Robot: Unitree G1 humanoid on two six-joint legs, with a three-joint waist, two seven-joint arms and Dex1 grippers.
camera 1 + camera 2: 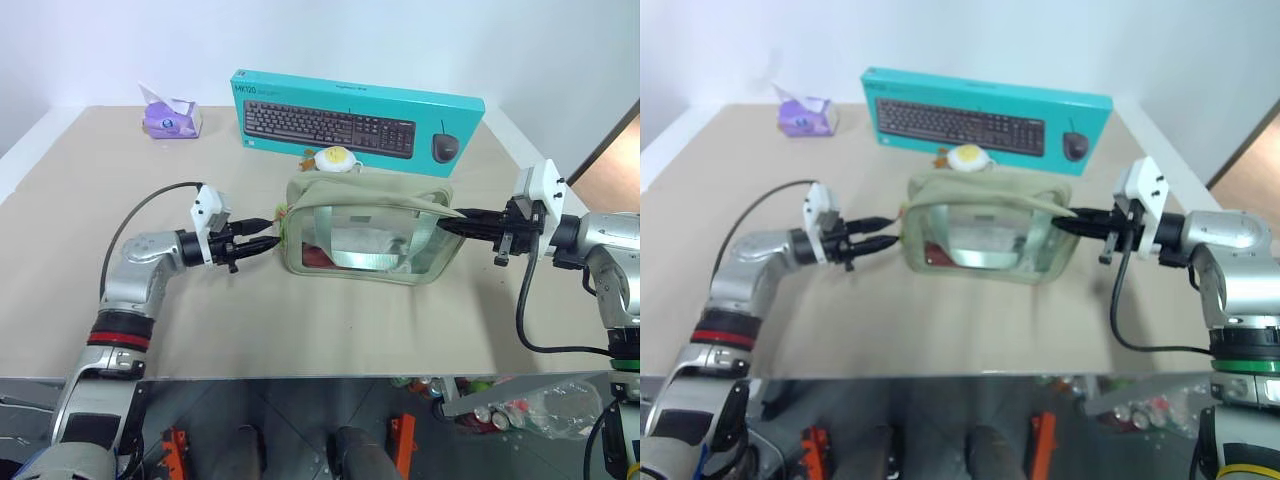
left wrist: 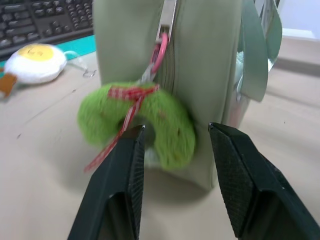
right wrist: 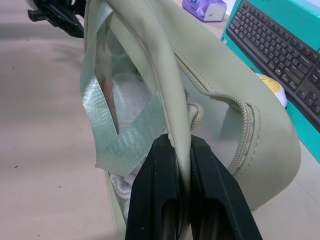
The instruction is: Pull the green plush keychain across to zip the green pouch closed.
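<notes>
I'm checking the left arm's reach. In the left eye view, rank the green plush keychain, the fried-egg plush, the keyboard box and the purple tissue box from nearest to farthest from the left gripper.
1. green plush keychain, right at the left gripper tips, on the green pouch's end.
2. fried-egg plush, behind the pouch.
3. keyboard box and purple tissue box, both at the table's back; too close to call.

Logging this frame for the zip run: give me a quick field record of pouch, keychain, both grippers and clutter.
pouch: green pouch standing mid-table
keychain: green plush keychain hanging from the zipper pull at the pouch's left end
left gripper: left gripper, jaws open around the keychain, not closed on it
right gripper: right gripper, shut on the pouch's top rim at its right end
behind pouch: fried-egg plush, teal keyboard box
far left: purple tissue box
</notes>
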